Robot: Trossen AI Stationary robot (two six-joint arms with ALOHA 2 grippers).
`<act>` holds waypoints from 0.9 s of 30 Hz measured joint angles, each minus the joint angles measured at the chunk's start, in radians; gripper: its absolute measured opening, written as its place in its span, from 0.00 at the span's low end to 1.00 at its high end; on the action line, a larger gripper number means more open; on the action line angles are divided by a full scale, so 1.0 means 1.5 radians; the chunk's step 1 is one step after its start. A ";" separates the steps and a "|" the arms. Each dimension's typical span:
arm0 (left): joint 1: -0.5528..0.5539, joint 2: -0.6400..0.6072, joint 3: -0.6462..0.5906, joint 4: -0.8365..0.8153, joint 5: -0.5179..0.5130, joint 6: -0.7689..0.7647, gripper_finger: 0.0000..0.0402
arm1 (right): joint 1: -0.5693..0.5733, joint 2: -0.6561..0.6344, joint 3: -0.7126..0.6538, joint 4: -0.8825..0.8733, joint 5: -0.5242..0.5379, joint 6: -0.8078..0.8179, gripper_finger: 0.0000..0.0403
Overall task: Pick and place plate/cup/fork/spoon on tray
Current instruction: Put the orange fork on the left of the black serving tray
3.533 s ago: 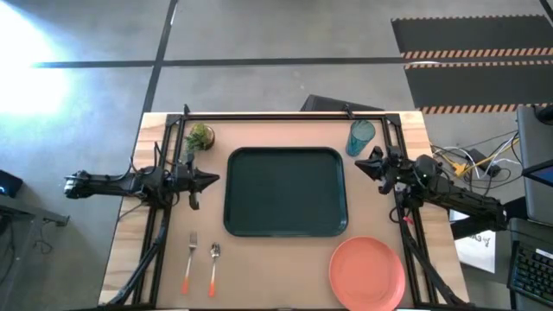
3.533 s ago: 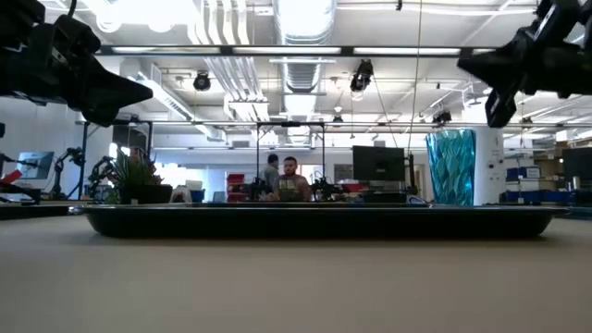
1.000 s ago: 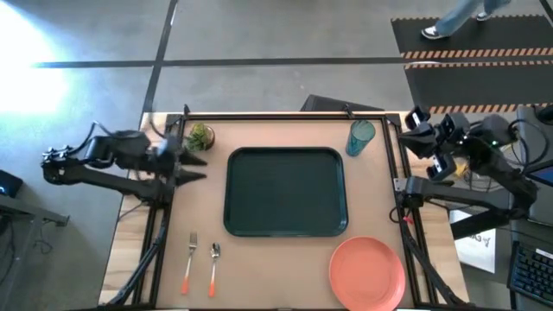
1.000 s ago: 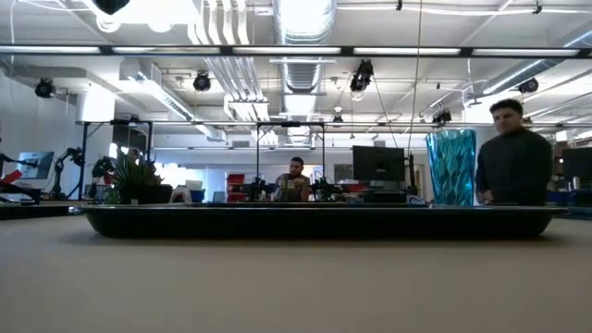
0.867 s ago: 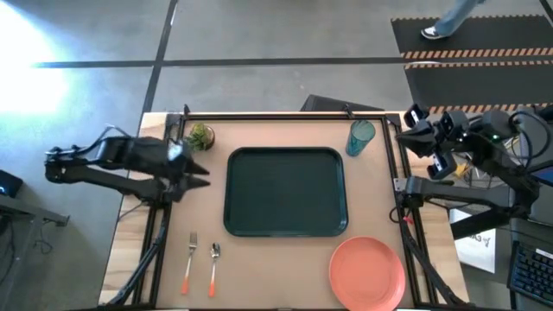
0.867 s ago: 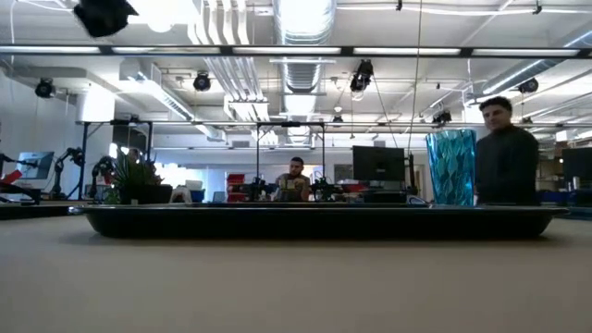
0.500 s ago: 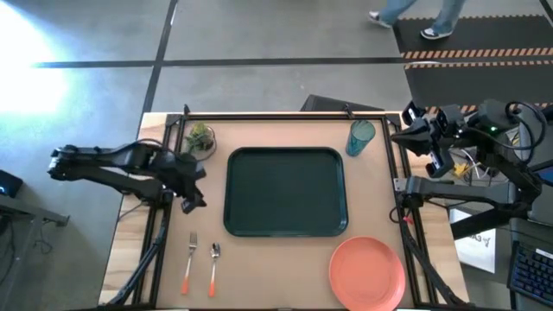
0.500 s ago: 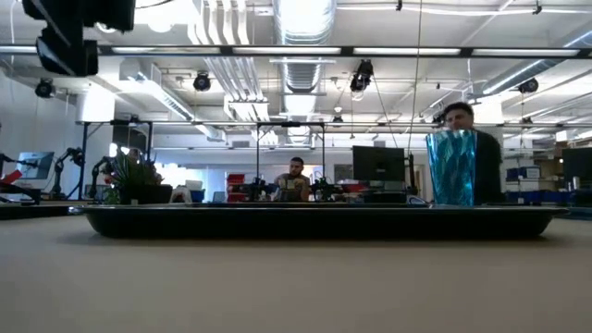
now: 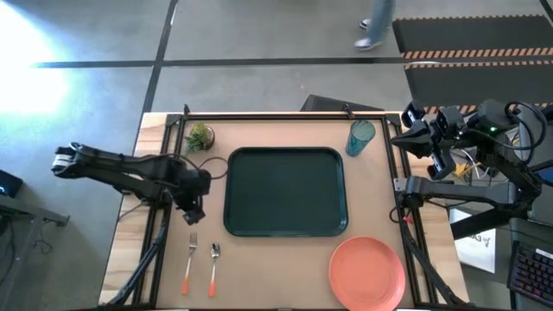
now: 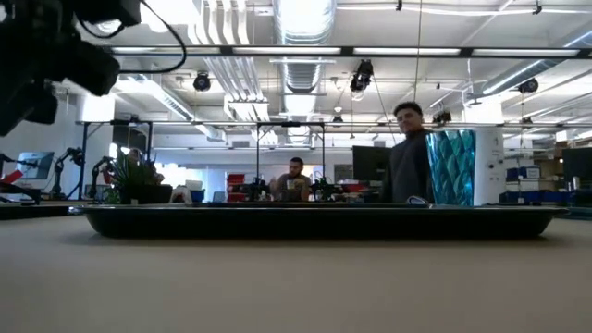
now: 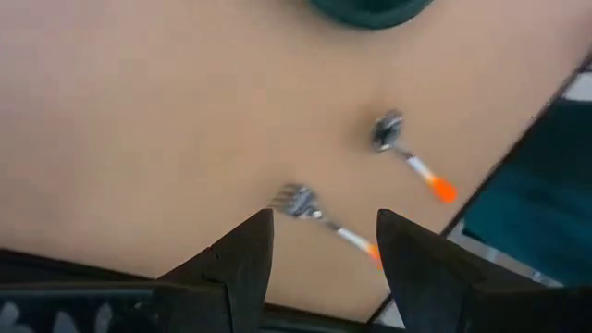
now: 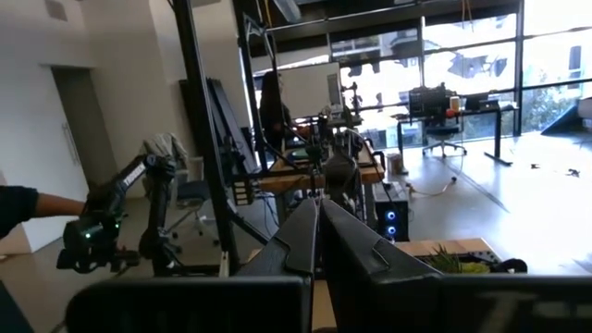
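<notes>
Left gripper [image 9: 193, 214] hangs at centre-left of the high view, just left of the tray [image 9: 285, 192], fingers spread apart and holding nothing; in its wrist view the fork [image 11: 324, 215] lies on the table seen through the gap between the fingers. Right gripper [image 9: 399, 138] is raised at the upper right, off the table's right edge beside the cup [image 9: 360, 137]; fingers pressed together, nothing between them.

Fork [image 9: 189, 261] and spoon [image 9: 213, 267] lie side by side at lower left of the high view, handles toward the bottom edge, just below the left gripper. Tray sits mid-frame. Cup stands past the tray's upper-right corner. Plate [image 9: 367, 272] lies at lower right, just beyond the tray's lower-right corner. Small plant [image 9: 199, 136] at upper left of the table.

Low view: a person [image 10: 407, 155] stands behind the tray, next to the cup [image 10: 453, 166].
</notes>
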 joint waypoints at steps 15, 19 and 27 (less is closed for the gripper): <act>-0.037 0.006 -0.054 0.055 0.015 -0.030 0.44 | 0.000 0.000 0.000 0.000 0.000 0.001 0.02; -0.060 0.022 -0.054 0.071 0.015 -0.031 0.44 | 0.000 0.000 0.000 0.000 0.001 0.001 0.02; -0.117 0.074 -0.054 0.072 0.016 -0.031 0.44 | 0.000 0.001 -0.001 0.000 0.001 0.001 0.02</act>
